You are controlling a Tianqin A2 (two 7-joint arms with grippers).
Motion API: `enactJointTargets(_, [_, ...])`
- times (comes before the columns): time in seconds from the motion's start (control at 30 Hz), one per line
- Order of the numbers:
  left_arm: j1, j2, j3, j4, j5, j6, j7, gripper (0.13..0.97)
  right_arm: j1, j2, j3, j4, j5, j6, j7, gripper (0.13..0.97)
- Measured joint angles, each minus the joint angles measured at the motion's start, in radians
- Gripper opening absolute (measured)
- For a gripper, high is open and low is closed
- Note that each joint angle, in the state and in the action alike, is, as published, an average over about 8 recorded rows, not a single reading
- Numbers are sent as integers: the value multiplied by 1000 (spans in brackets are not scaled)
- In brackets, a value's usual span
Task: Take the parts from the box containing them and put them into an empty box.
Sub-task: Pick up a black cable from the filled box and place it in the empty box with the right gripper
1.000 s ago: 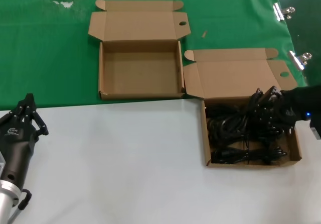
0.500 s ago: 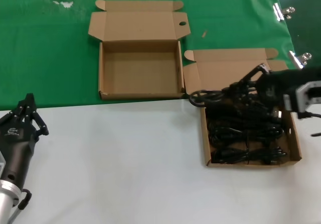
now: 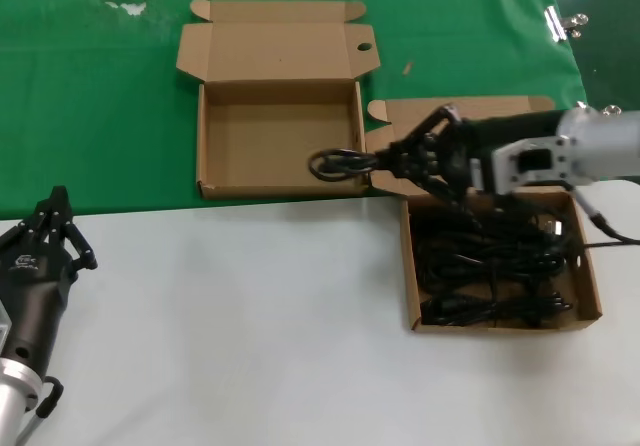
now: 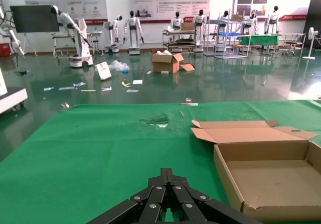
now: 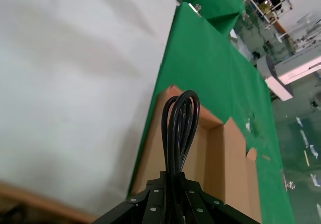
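The right pincer (image 3: 400,159) grips a coiled black cable (image 3: 335,163) — held in the air over the empty box's (image 3: 280,138) near-right corner. More cables (image 3: 490,266) lie in the full box (image 3: 590,286); the left pincer (image 3: 52,228) rests closed above the white tabletop (image 3: 250,316).

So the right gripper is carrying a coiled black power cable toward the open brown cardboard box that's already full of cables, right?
Not quite: in the head view, the right gripper carries the coiled black power cable toward the empty open brown cardboard box; the remaining cables lie in the box behind it.
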Motion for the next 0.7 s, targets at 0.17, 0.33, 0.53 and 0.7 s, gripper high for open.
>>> enactJointTargets(0.17, [0,0,0,0,0,0,0,140,54,-75,-24,-87,-14,32,-29,171])
enactJointTargets(0.33, [0,0,0,0,0,0,0,140,113,-158,-38,-211,-20,69,-86,171])
enactJointTargets(0.53, [0,0,0,0,0,0,0,140,202,-273,-35,-424,-14,119,-190,171])
enactJointTargets(0.7, [0,0,0,0,0,0,0,140,286,-368,-12,-634,2,170,-307,171])
